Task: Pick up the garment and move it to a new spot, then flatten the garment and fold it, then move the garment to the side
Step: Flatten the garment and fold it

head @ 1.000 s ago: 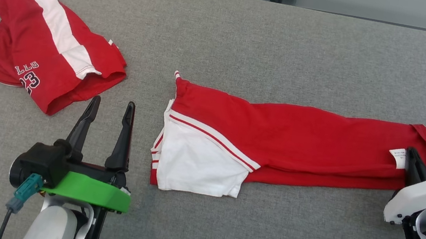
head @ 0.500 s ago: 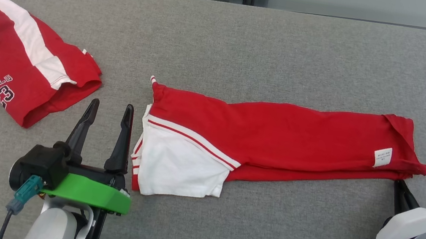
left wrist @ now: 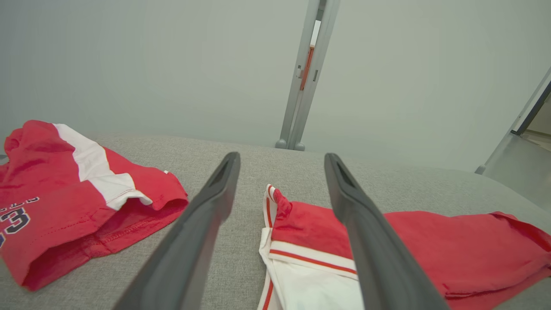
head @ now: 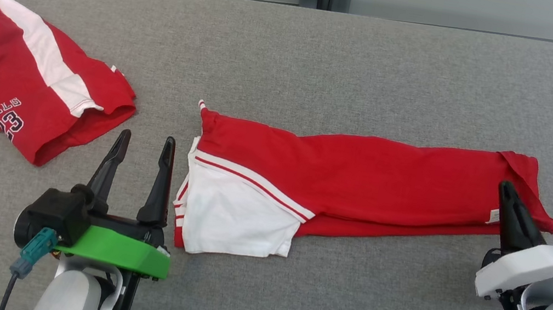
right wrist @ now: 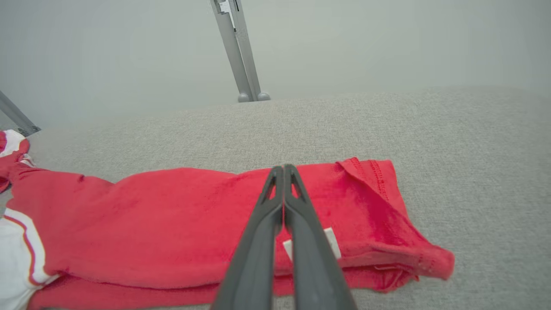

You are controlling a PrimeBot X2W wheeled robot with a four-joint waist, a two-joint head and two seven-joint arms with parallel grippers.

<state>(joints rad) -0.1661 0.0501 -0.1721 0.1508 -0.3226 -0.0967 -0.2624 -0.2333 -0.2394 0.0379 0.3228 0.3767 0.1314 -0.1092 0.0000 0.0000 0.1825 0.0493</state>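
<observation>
The left claw (head: pixel 147 138) is held open beside the garment (head: pixel 373 176) left edge; the right claw (head: pixel 505 187) is closed above its right edge

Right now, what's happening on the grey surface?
A red garment lies folded into a long strip on the grey padded surface. The right gripper is shut, poised over the strip's right end by the white label, no cloth visibly pinched. The left gripper is open beside the strip's white end, not touching it. A second red garment lies crumpled at far left.
</observation>
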